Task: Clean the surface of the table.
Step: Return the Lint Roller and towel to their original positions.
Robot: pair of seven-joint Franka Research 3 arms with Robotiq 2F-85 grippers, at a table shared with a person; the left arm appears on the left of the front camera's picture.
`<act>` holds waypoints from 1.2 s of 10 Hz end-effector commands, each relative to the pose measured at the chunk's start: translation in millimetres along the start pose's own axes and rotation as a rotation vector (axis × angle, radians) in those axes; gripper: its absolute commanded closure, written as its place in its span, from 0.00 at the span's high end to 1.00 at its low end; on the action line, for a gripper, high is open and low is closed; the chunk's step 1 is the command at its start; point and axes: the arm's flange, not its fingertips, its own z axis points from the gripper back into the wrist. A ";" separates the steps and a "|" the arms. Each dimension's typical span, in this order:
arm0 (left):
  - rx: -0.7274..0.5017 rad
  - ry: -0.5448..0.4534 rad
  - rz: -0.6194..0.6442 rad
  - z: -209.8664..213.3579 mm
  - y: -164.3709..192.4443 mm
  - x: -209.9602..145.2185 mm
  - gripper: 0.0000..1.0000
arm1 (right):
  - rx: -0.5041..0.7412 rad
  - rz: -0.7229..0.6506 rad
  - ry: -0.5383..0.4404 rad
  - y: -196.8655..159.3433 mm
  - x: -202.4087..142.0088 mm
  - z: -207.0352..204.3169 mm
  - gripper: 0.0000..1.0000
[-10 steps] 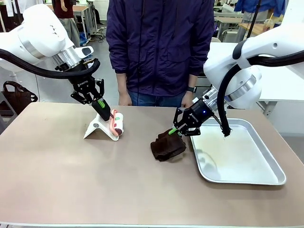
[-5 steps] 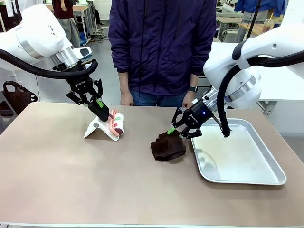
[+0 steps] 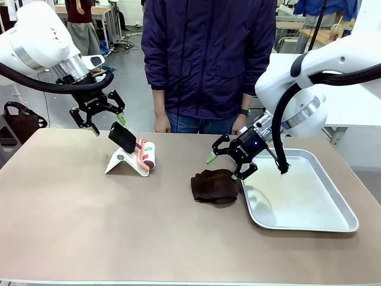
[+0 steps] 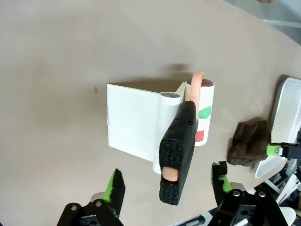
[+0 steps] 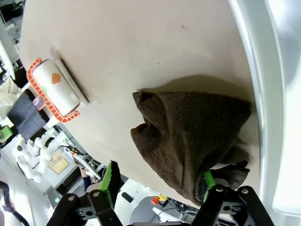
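In the front view, the taupe-brown table [image 3: 119, 226] filled the lower part of the frame, with a person in a dark purple jacket [image 3: 208, 53] standing at its far edge. The left gripper [image 3: 107, 123] hung above the far-left part of the tabletop with its fingers spread and nothing between them, just clear of the black handle of a lint roller [image 3: 138, 152] that sat in a white stand [image 3: 122, 162]. The right gripper [image 3: 228, 165] hovered near the middle, its fingers also spread and empty, just above a crumpled brown cloth [image 3: 214, 186] lying on the table. The cloth lay against the left rim of a silver metal tray [image 3: 309, 223].

In the left wrist view, the left gripper [image 4: 167, 188] stood wide apart with the roller's black handle [image 4: 176, 150] rising between the green-padded fingers [image 4: 115, 184], touching neither. The white stand [image 4: 134, 122] rested flat on the table [image 4: 61, 56]; the brown cloth [image 4: 249, 142] lay farther off beside the tray [image 4: 284, 117].

In the right wrist view, the right gripper [image 5: 160, 181] was parted above the brown cloth [image 5: 193, 136], which lay slack on the table [image 5: 131, 42] against the tray's edge [image 5: 251, 70]. The lint roller [image 5: 55, 89] showed beyond.
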 end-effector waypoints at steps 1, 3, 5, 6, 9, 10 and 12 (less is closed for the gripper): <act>-0.026 -0.010 0.020 7.8 6.9 -10.2 1.00 | 0.012 0.006 0.011 4.9 2.6 6.9 1.00; -0.056 -0.006 -0.002 16.4 14.7 -25.1 1.00 | 0.028 0.042 0.005 3.9 -0.4 12.9 1.00; -0.087 -0.009 -0.018 24.8 20.7 -43.5 1.00 | 0.026 0.072 -0.029 2.6 -4.9 21.3 1.00; -0.091 -0.028 -0.021 27.3 22.4 -50.0 1.00 | 0.017 0.079 -0.054 0.4 -5.5 24.7 1.00; -0.148 0.014 -0.095 35.4 33.7 -70.3 1.00 | 0.044 0.079 -0.121 -11.0 -4.8 45.4 1.00; -0.182 0.023 -0.118 37.9 39.8 -81.5 1.00 | 0.070 0.083 -0.142 -15.4 -6.3 56.7 1.00; -0.270 0.052 -0.178 37.5 69.1 -107.8 1.00 | 0.171 0.084 -0.104 -34.0 -5.9 91.1 1.00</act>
